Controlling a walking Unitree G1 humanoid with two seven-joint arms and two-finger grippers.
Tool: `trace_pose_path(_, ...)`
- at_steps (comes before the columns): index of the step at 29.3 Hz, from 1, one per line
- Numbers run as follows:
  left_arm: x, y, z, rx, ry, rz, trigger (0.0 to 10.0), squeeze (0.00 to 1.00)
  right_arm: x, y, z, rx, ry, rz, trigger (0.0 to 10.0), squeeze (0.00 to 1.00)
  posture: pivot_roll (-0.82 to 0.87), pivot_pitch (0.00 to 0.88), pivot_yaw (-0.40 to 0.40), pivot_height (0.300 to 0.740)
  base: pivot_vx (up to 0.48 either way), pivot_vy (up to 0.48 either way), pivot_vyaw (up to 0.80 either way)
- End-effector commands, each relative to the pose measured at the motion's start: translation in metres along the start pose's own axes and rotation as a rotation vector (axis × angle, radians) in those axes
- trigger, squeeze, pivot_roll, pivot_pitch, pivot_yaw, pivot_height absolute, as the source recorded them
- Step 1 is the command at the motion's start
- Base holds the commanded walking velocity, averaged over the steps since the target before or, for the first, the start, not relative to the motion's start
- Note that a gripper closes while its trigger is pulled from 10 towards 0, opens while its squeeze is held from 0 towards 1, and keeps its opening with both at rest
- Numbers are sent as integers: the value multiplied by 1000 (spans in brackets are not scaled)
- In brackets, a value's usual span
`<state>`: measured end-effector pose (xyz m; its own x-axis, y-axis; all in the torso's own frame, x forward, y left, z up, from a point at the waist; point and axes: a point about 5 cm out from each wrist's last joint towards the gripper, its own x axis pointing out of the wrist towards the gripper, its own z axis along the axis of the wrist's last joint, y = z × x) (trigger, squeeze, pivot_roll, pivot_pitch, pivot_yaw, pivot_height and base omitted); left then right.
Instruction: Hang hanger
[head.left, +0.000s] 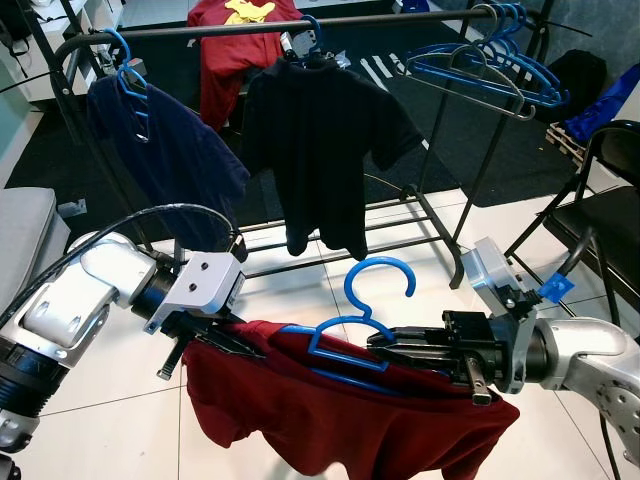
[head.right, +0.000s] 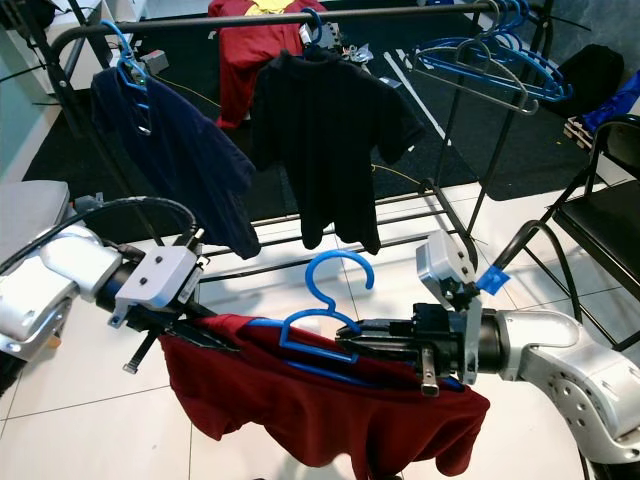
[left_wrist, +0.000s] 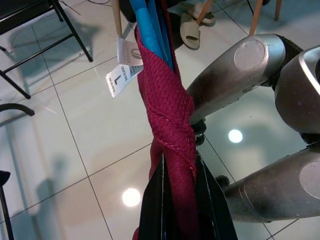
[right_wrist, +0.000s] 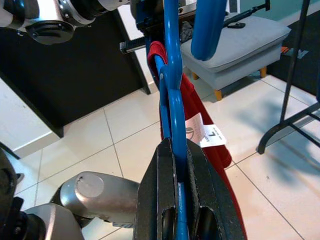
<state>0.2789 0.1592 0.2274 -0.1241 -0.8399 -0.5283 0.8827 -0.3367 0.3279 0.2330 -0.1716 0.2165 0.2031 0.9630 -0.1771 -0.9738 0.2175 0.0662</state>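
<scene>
A: Straight ahead?
B: Black clothes rack (head.left: 330, 20) across the back, over a dark mat. On its rail, a navy shirt (head.left: 165, 150) on a blue hanger, a black T-shirt (head.left: 325, 140) in the middle, a bunch of empty blue hangers (head.left: 500, 60) at the right end. Behind the rail, another red garment (head.left: 230, 60). Black folding chair (head.left: 610, 215) off to the right, grey cushioned stool (head.left: 25, 235) to the left, glossy white tile floor (head.left: 100, 420) below.

A: And the task piece?
B: Held low in front of the rack, well short of the rail: blue hanger (head.left: 365, 320) wearing a red shirt (head.left: 340, 410), hook upward, cloth sagging beneath.

A: Left side?
B: Left gripper (head.left: 235, 335) pinched tight on the shirt's shoulder over the hanger's end; in the left wrist view, twisted red fabric squeezed between both black fingers (left_wrist: 155, 215).

A: Right side?
B: Right gripper (head.right: 370, 345) clamped on the hanger's blue bar near the neck; bar wedged between the fingers (right_wrist: 160, 195).

A: Smallest bit?
B: White size tag (right_wrist: 202, 132), marked L, at the collar.
</scene>
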Motion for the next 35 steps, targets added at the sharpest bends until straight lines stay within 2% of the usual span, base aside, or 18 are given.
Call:
trace_pose_path(1,8,-1,24,123,-103,-48,10000,0,6,-1,-6,22,7,-4,0,0,-36,156,41,740,0,0,0)
trace_pose_path(3,11,0,25,117,-115,-50,10000,0,7,-2,-5,16,-2,-10,0,0,-37,155,43,740,0,0,0)
trace_pose_path(4,11,6,28,66,-162,-31,10000,1000,6,-3,-4,9,-15,-21,0,0,-37,155,43,740,0,0,0)
trace_pose_path(12,-15,35,34,74,-228,259,10000,1000,-4,-16,6,-44,-86,-162,0,0,-41,157,43,740,0,0,0)
trace_pose_path(14,-15,35,34,74,-228,259,10000,1000,-4,-16,6,-44,-86,-162,0,0,-41,157,43,740,0,0,0)
trace_pose_path(16,-32,46,36,102,-257,462,10000,1000,-10,-26,10,-64,-127,-276,0,0,-40,164,46,740,0,0,0)
trace_pose_path(18,-32,46,36,102,-257,462,10000,1000,-10,-26,10,-64,-127,-276,0,0,-40,164,46,740,0,0,0)
trace_pose_path(19,-44,54,37,95,-293,617,10000,1000,-15,-34,11,-74,-154,-366,0,0,-40,165,45,740,0,0,0)
trace_pose_path(21,-44,54,37,95,-293,617,10000,1000,-15,-34,11,-74,-154,-366,0,0,-40,165,45,740,0,0,0)
trace_pose_path(22,-58,62,39,60,-364,800,10000,1000,-22,-43,14,-86,-194,-475,0,0,-39,172,44,740,0,0,0)
trace_pose_path(23,-58,62,39,60,-364,800,10000,1000,-22,-43,14,-86,-194,-475,0,0,-39,172,44,740,0,0,0)
trace_pose_path(24,-64,68,35,-12,-444,987,10000,1000,-29,-52,19,-98,-255,-573,0,0,-37,174,44,740,0,0,0)
trace_pose_path(27,-65,70,28,-89,-490,1110,10000,1000,-35,-57,23,-106,-304,-636,0,0,-36,176,43,740,0,0,0)
trace_pose_path(28,-56,72,17,-194,-514,1211,10000,1000,-39,-62,28,-114,-356,-686,0,0,-35,176,44,740,0,0,0)
trace_pose_path(29,-43,71,7,-278,-509,1268,10000,380,-41,-65,32,-118,-393,-718,0,0,-35,176,44,740,0,0,0)
trace_pose_path(32,-43,71,7,-278,-509,1268,10000,380,-41,-65,32,-118,-393,-718,0,0,-35,176,44,740,0,0,0)
trace_pose_path(33,-23,69,0,-360,-491,1302,10000,0,-41,-67,36,-119,-433,-733,0,0,-35,176,44,740,0,0,0)
trace_pose_path(35,-23,69,0,-360,-491,1302,10000,0,-41,-67,36,-119,-433,-733,0,0,-35,176,44,740,0,0,0)
